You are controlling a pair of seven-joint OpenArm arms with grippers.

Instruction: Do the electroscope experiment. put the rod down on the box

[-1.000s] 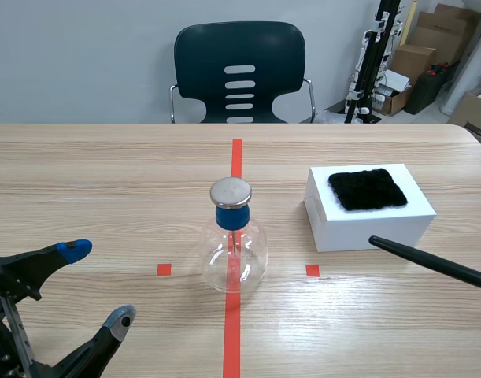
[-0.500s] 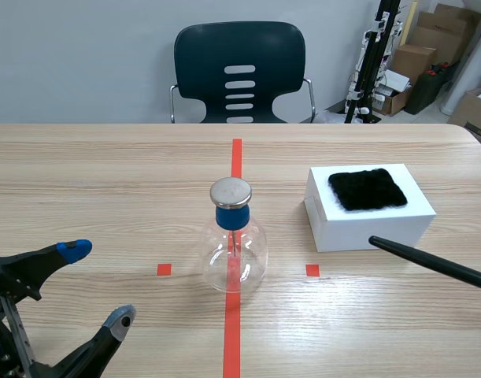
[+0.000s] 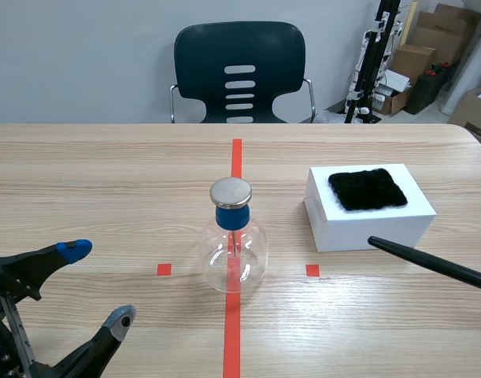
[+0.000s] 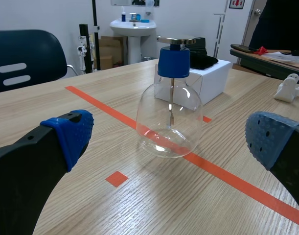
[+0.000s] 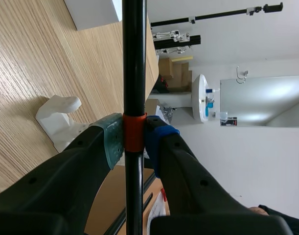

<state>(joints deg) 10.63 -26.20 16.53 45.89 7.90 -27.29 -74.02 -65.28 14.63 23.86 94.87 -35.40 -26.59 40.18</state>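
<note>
Your right tool [image 5: 134,139] was clenched on the black rod [image 5: 134,73], its green and blue pads pressed against an orange band around the shaft. From that grip the rod ran crosswise to the tool toward the white box [image 3: 370,216], and another length of it continued back past the fingers. In the scene view the rod came in low from the right, and its tip ended just short of the box's near face; you had not set it on the box. A square of black fuzzy cloth [image 3: 367,189] lay on the box's top, beyond the rod's tip. Beside the right tool, on the green-pad side, a small white plastic stand [image 5: 58,117] sat on the counter [image 3: 106,181].

Your left tool [image 3: 97,285] was released, its fingers spread wide with nothing between them, low over the near counter. Ahead of it, framed between its two padded fingers in the left wrist view, stood the electroscope [image 3: 234,248]: a clear glass flask with a blue stopper, a flat metal disc [image 3: 231,191] on top and a thin metal stem hanging inside. It stood upright on the long orange-red tape line, well apart from the left tool's fingers and apart from the box, which lay beyond it from that tool. A dark chair [image 3: 240,71] stood past the counter's far edge.
</note>
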